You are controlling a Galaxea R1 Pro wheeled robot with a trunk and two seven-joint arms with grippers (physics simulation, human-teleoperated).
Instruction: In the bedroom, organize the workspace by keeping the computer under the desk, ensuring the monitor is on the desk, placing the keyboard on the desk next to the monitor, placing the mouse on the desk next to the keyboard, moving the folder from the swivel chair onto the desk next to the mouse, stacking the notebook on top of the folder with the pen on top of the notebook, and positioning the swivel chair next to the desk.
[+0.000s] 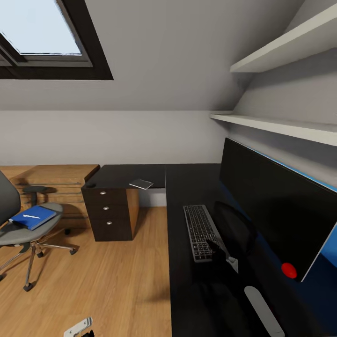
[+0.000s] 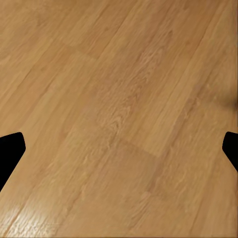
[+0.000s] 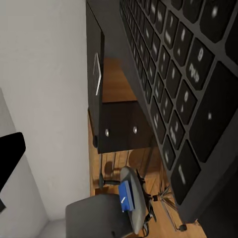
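Note:
The keyboard (image 1: 200, 231) (image 3: 188, 99) lies on the black desk (image 1: 187, 187) in front of the wide monitor (image 1: 281, 220). My right gripper (image 1: 214, 245) hovers at the keyboard's near right corner, jaws wide apart; one black finger (image 3: 10, 153) shows, the other is hidden behind the keys. The notebook (image 1: 141, 183) rests on the desk's far wing. A small dark rounded thing, probably the mouse (image 1: 90, 185), sits at that wing's left corner. On the swivel chair (image 1: 18, 234) lies the blue folder (image 1: 32, 217) with the white pen (image 1: 32, 216) on it. My left gripper (image 2: 119, 148) hangs open over bare floor. The computer is out of view.
Three black drawers (image 1: 108, 209) stand under the desk's left end, with a light wooden chest (image 1: 56, 185) beside them. Two white shelves (image 1: 281, 124) run along the right wall above the monitor. The wood floor (image 1: 117, 281) lies between chair and desk. A skylight (image 1: 42, 28) is overhead.

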